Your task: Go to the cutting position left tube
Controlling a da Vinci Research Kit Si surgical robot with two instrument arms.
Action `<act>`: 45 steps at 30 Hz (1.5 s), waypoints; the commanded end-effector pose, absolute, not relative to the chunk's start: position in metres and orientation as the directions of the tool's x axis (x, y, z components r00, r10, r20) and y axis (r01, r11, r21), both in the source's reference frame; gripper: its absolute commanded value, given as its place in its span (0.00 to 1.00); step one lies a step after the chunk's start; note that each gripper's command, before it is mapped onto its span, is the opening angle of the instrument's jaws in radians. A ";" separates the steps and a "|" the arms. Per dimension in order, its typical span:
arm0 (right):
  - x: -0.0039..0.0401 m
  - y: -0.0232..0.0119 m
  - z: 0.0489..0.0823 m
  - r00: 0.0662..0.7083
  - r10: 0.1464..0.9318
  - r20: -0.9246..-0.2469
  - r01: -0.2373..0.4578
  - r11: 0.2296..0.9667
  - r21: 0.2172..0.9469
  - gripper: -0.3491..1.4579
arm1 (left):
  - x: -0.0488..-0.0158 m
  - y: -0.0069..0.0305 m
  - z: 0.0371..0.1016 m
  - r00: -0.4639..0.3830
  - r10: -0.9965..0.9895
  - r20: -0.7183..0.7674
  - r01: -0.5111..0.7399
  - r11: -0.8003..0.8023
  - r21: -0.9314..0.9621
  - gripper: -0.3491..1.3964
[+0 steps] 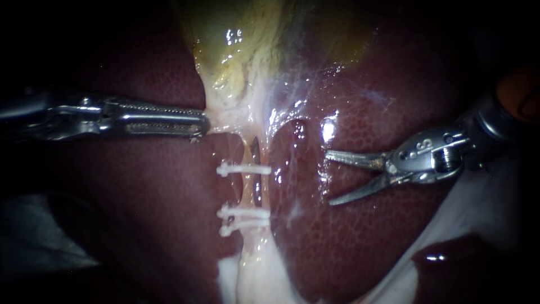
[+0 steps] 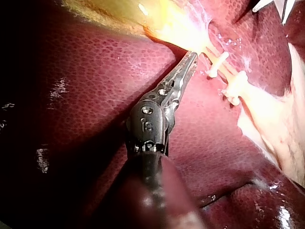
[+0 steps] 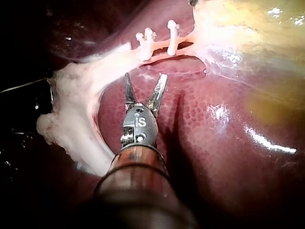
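Observation:
A pale tube (image 1: pixel 248 191) runs down from the yellowish gallbladder (image 1: pixel 242 34) over the dark red liver (image 1: pixel 365 236). It carries one white clip (image 1: pixel 243 168) higher up and a pair of clips (image 1: pixel 243 219) lower down, with bare tube between them. My left instrument (image 1: pixel 203 121) comes in from the left, its jaws shut on pale gallbladder tissue just above the tube; the left wrist view shows its tip (image 2: pixel 192 55) in that tissue. My right instrument (image 1: pixel 328 178) has thin blades standing open over the liver, well right of the tube. Its open blades (image 3: pixel 145 76) sit well to the right of the clips (image 3: pixel 157 42).
White fatty tissue (image 1: pixel 247 276) spreads out below the lower clips. A pale sheet (image 1: pixel 478 219) lies past the liver's edge at the lower right. The liver surface is wet and shiny between my right instrument and the tube.

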State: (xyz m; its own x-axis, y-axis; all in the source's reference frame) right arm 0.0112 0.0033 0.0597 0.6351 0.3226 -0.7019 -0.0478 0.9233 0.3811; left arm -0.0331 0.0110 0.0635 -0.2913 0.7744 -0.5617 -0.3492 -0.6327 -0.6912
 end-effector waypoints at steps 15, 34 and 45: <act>0.0134 0.0026 0.0604 0.624 0.314 -0.715 0.002 0.915 0.404 0.99 | -0.0295 0.0123 0.0568 -0.267 0.786 -0.558 -0.353 -0.619 -0.702 0.00; 0.0227 -0.0017 0.0648 0.563 0.452 -0.692 0.051 0.817 0.575 1.00 | -0.0296 0.0121 0.0570 -0.266 0.785 -0.559 -0.355 -0.619 -0.701 0.00; 0.0231 -0.0007 0.0686 0.562 0.471 -0.680 0.056 0.799 0.599 1.00 | -0.0297 0.0121 0.0569 -0.266 0.785 -0.559 -0.355 -0.619 -0.700 0.00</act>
